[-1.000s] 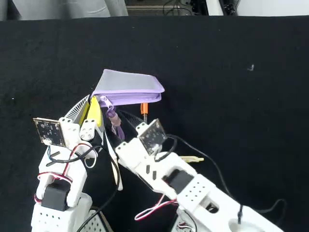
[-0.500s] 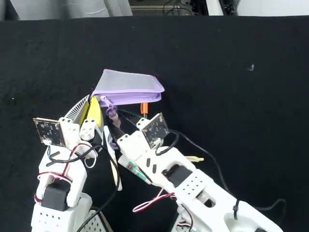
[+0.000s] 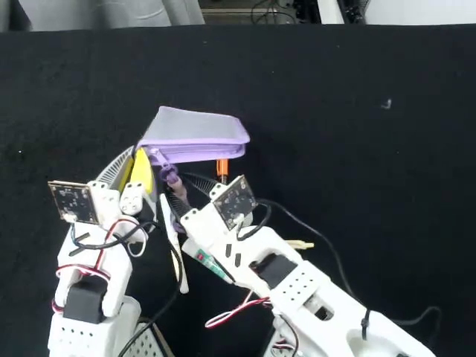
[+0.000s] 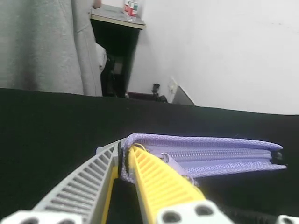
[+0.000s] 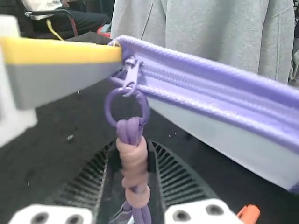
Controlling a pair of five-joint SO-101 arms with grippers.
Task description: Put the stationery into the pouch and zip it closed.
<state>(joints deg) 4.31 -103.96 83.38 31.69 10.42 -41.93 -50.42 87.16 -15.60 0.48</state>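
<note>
A purple pouch (image 3: 195,132) is held in the air left of the table's middle by its near corner. My left gripper (image 3: 141,154), with one yellow and one grey finger, is shut on that corner (image 4: 125,154). The zip (image 4: 219,155) runs along the pouch's side with its teeth together, and the slider (image 5: 131,74) sits at the gripped end. From it hangs a purple ring (image 5: 127,105) with a pink and purple cord (image 5: 134,186). My right gripper (image 5: 132,150) is shut on this cord just below the pouch (image 3: 175,192). An orange-tipped item (image 3: 222,166) pokes out beside the pouch's front edge.
Black cloth (image 3: 357,149) covers the table, with free room to the right and behind the pouch. Both arms crowd the near left area. A small pale item (image 3: 301,244) lies next to the right arm. Grey cloth (image 5: 210,28) hangs behind the table.
The right gripper has closed with the cord in its fingers. The pouch and left gripper have shifted slightly left.
</note>
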